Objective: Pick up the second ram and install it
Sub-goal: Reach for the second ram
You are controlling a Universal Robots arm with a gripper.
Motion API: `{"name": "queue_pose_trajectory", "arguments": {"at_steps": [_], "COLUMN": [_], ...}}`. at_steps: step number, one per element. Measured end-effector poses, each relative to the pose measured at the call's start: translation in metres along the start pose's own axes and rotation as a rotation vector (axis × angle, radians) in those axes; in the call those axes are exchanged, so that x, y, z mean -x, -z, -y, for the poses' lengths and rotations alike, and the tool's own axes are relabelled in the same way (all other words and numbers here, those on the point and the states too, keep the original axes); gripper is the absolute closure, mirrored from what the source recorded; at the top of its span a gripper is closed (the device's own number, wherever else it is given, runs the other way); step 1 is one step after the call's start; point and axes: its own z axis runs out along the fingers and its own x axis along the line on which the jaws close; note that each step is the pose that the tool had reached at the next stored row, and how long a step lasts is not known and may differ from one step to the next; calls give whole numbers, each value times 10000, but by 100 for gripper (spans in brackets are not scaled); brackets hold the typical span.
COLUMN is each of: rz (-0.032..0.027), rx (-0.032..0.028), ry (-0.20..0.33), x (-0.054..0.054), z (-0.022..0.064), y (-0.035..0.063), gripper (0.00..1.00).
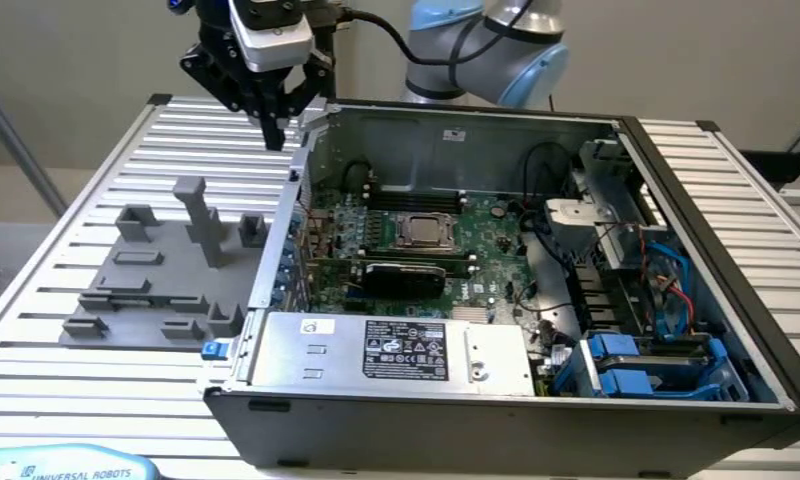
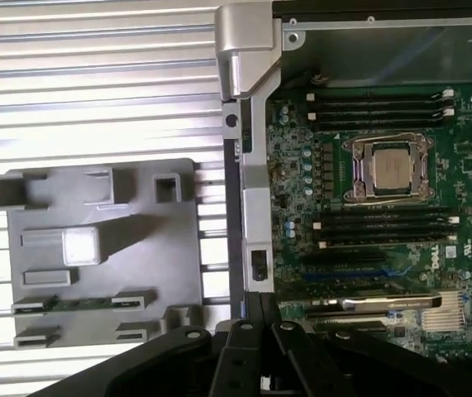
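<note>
The gripper (image 1: 277,138) hangs high over the far corner of the open computer case (image 1: 414,425), its fingers drawn together to a point with nothing seen between them. The second ram (image 2: 83,304) lies flat in a clip row of the grey holder tray (image 1: 100,328) on the slatted table (image 1: 53,400), outside the case. In the exterior view the tray sits at about 7 o'clock from the gripper, well apart and lower. The stick's long axis runs roughly 3 to 9 o'clock there, parallel to the black memory slots (image 2: 380,107) on the motherboard (image 1: 487,235), so I judge the reach goes down toward 7 o'clock, away from the case wall
</note>
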Motion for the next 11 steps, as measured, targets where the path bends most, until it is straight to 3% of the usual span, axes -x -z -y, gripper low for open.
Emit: {"name": "queue_pose_trajectory", "arguments": {"at_steps": [11], "rz": [1], "rx": [-4], "ry": [1], "x": [-500], "z": [77], "y": [-53], "gripper": [89]}}
